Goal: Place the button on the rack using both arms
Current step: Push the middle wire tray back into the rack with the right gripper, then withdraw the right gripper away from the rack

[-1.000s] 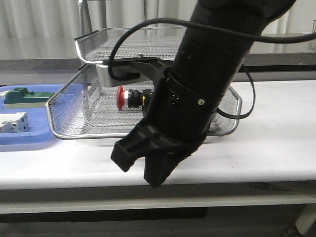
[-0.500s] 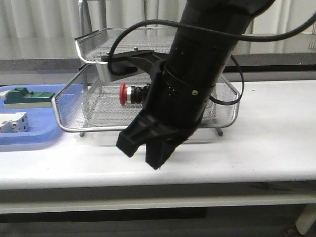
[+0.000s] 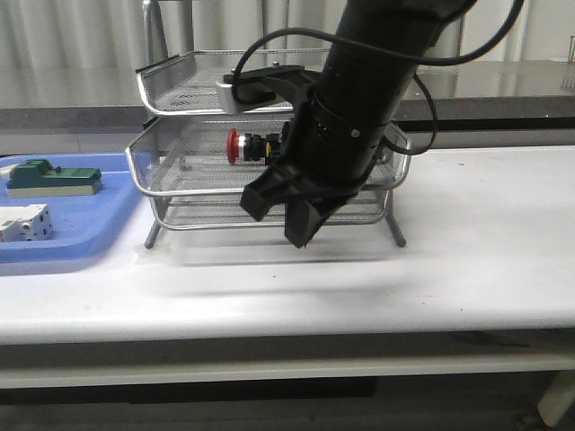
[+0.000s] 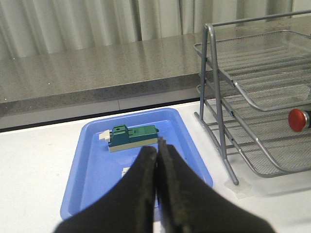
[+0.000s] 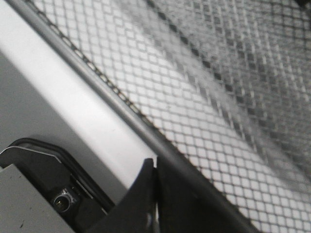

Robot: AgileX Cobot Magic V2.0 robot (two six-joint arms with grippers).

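The button (image 3: 244, 145) lies on its side on the middle tier of the rack (image 3: 180, 81), red head pointing left. In front of it an arm slants down, its hand (image 3: 286, 214) pressed together and empty. The left wrist view shows the left hand (image 4: 156, 150) pressed together too, over a blue tray (image 4: 92, 184) holding a green block (image 4: 132, 137).

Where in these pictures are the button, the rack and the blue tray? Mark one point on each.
button (image 3: 234, 145): front view, on its red head.
rack (image 3: 144, 177): front view, on the middle tier's left rim.
blue tray (image 4: 92, 170): left wrist view, on its bare floor.
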